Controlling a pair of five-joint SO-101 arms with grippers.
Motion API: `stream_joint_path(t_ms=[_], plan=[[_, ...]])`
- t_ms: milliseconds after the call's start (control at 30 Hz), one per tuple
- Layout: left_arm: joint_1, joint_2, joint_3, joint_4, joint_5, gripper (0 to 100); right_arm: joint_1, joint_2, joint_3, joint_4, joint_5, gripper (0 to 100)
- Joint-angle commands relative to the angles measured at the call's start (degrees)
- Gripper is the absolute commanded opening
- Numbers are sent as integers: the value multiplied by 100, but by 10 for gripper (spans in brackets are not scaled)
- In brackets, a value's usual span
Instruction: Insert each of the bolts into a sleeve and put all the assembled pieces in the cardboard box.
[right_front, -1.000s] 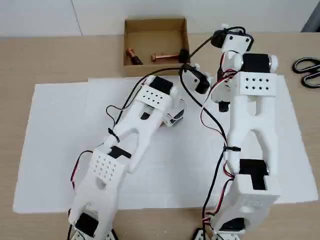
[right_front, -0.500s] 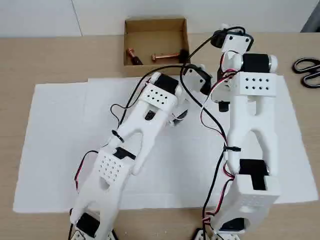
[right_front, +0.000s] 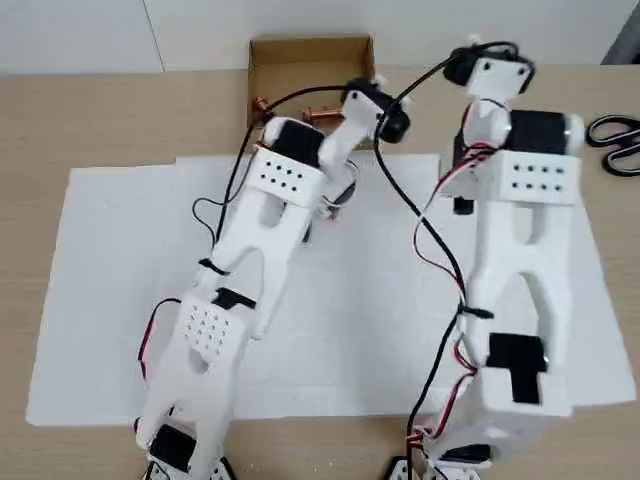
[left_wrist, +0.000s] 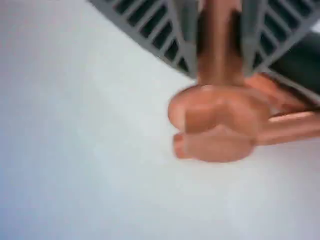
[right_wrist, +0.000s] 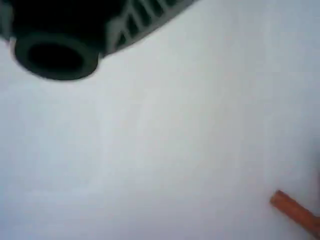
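Bolt (left_wrist: 215, 102) shank between left jaws, head protruding

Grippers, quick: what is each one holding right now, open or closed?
Left gripper: closed on a copper bolt.
Right gripper: closed on a black sleeve.

Scissors (right_front: 622, 146) (beside white paper (right_front: 110, 300))

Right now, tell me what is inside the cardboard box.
In the cardboard box, one copper piece lies by a side wall and another near the middle. The left arm covers the box's front corner, so anything there is hidden.
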Motion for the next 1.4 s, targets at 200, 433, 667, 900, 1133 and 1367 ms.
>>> stream_joint_path(t_ms=[200,433,667,900,1133,1367], plan=[[-290,-1503,-242,105,132,6,13,-1956,-26,-48,53,4],[-774,-2585,-145,105,457,6,13,-3319,-9,22,53,3],[-791,-4176,1007,114,466,6,13,-5112,1037,-13,62,3],[-826,-5952,2941,97,475,7,13,-6686,2884,-180,26,3],[-800,-7112,4690,-105,457,7,-497,-7459,5424,-2475,9,3],[-765,-7886,5938,-1495,466,7,-1349,-7846,7244,-4752,26,3]])
